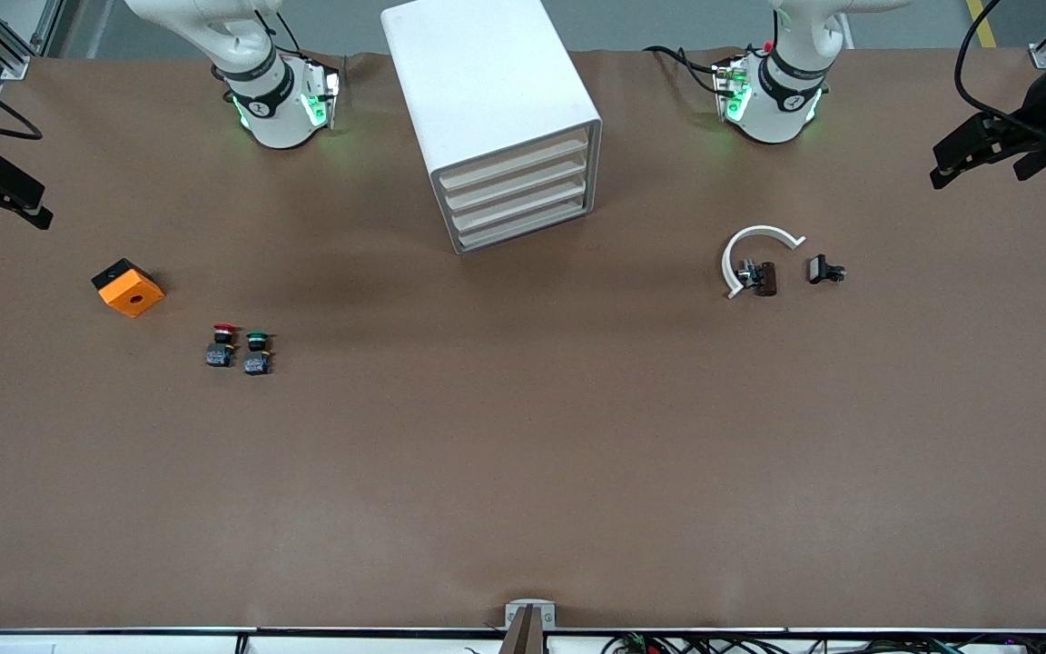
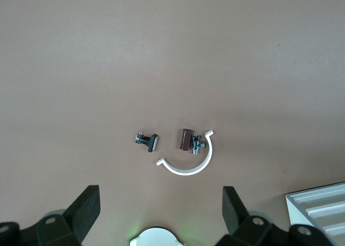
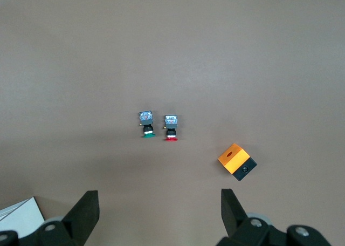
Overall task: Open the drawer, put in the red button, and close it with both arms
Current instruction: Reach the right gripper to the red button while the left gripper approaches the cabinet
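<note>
Start layout. Cabinet (image 1: 496, 118) mid-counter (image 1: 523, 472), drawer (image 1: 516, 173) shut. Red button (image 1: 222, 344) toward the right arm's end, beside green button (image 1: 257, 352). Left gripper (image 2: 160, 208) and right gripper (image 3: 159, 205) parked high at the counter's ends, fingers apart, awaiting approach.

Left arm's black two-finger gripper (image 1: 986, 156) hangs in the air over the table edge at the left arm's end, fingers (image 2: 86, 207) spread wide. Right arm's black two-finger gripper (image 1: 5, 195) hangs over the table edge at the right arm's end, fingers (image 3: 85, 209) likewise spread. Both hold nothing.
</note>
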Available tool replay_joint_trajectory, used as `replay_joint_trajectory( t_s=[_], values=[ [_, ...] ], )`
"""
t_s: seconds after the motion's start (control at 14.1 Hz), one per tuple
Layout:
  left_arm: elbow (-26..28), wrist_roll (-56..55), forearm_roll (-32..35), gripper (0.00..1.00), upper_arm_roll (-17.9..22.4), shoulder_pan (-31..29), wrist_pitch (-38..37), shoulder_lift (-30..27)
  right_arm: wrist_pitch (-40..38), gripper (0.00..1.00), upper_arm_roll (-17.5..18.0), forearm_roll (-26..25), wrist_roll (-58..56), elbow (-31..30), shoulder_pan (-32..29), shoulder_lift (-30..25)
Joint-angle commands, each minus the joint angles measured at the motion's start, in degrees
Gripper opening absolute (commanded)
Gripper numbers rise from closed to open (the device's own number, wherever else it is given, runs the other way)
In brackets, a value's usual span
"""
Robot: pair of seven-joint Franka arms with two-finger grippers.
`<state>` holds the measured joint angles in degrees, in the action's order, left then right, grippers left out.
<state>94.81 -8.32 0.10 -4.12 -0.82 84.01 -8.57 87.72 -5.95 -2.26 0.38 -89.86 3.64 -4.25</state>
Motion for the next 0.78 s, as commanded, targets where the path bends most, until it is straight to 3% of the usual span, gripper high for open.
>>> replay_joint_trajectory(
  t_s=[0.0,0.28,0.71],
  values=[
    [-1.7,0.0,0.3,1.0,0.0,-0.1,-1.5,0.6,-0.7,1.0,0.8,0.0,-0.4,0.5,-1.0,-0.1],
    [-1.7,-0.1,0.4,1.0,0.0,-0.1,-1.8,2.2,-0.7,1.0,0.8,0.0,-0.4,0.5,-1.0,-0.1],
    [-3.0,-2.7,-0.4,1.0,-0.4,0.1,-1.3,11.4,-1.7,1.0,1.1,0.0,-0.2,0.2,0.1,2.7]
  ],
)
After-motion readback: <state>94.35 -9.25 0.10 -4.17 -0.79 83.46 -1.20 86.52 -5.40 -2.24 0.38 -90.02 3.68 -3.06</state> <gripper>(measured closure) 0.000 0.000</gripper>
